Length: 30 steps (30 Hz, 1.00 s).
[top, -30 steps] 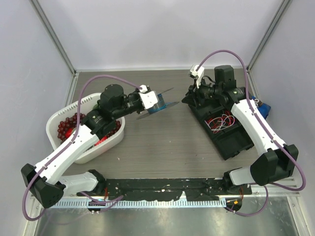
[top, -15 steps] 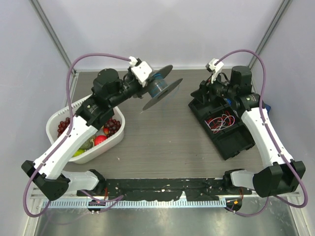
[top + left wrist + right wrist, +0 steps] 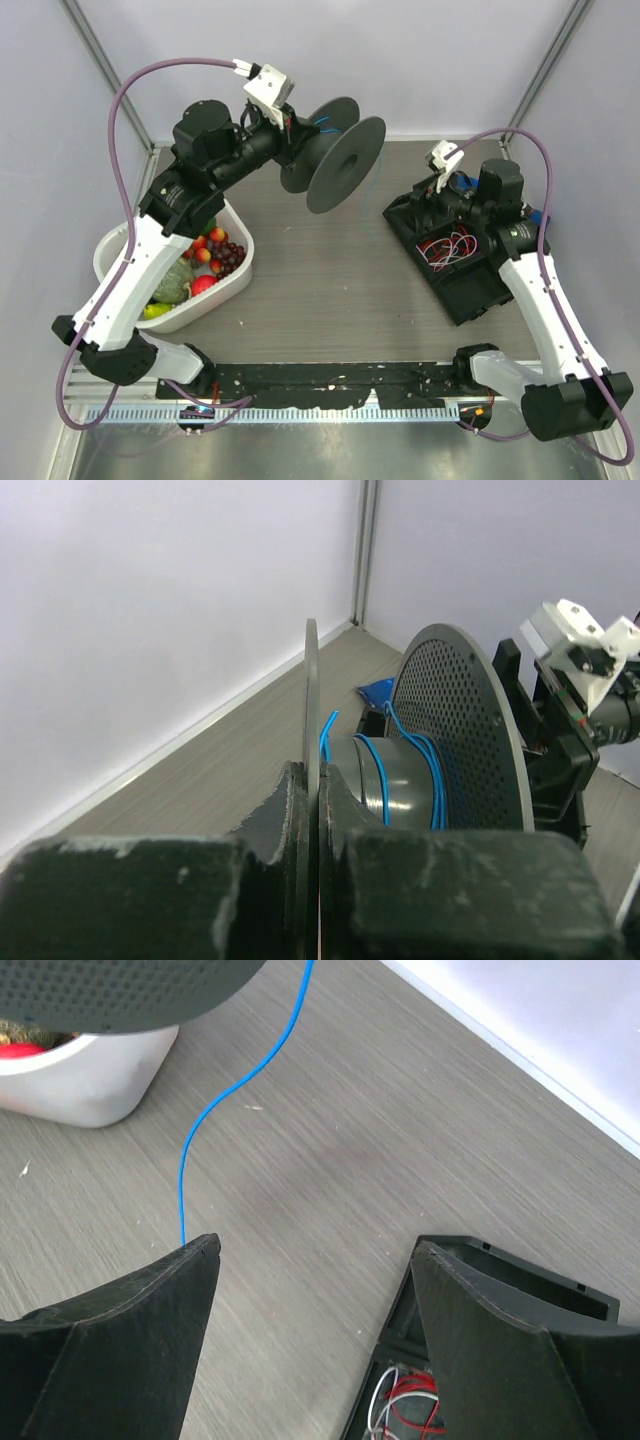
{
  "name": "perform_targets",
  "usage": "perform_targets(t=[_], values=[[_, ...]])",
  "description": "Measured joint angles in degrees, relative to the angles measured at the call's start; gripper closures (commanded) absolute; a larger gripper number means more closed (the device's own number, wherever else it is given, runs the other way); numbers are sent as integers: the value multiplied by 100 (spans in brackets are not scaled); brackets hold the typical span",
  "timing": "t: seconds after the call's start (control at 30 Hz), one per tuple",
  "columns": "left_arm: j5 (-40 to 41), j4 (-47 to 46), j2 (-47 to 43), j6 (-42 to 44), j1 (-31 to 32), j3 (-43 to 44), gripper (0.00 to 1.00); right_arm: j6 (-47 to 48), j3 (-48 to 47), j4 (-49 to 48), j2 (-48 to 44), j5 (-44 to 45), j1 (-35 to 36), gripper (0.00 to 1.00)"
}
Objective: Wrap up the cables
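1. Above the far side of the table [image 3: 330, 300], lifted clear: a dark spool [image 3: 335, 150], turned on edge. One flange pinched in the left gripper [image 3: 312, 800], jaws narrow and tight on the rim, probably to leave the hub free for winding.
2. From the spool down toward the right gripper [image 3: 315, 1250]: a loose run of thin blue cable [image 3: 183, 1200], sagging in a soft curve and vanishing behind one fingertip.
3. Right gripper spread wide, high over the table at the edge of a black tray [image 3: 470, 290] holding red and white wires. Nothing clamped. Cannot tell whether the cable touches that finger or merely passes behind it.
4. Round the hub: only a few blue turns, most of the core bare — winding judged to be at an early stage.
5. Likely needed next: closing on the strand to hold it taut.
6. Left of centre: a white tub [image 3: 110, 250] of fruit, well apart from the cable.
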<state>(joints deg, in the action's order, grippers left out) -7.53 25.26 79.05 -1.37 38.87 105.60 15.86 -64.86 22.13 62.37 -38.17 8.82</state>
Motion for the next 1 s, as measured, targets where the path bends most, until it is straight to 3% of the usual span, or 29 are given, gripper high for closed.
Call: perform_targets(t=[0.4,0.7,1.0], values=[[-127,291,260,-1182,-2,702,100,407,1528,-680,-1069,-890,2,22],[-367,280,337,-1569,-39,767,100,761,2302,-1934,-1088,-1235,2,23],[-647,236,348,-1801,-79,774,100,920,2765,-2371,-1139,-1668,101,27]])
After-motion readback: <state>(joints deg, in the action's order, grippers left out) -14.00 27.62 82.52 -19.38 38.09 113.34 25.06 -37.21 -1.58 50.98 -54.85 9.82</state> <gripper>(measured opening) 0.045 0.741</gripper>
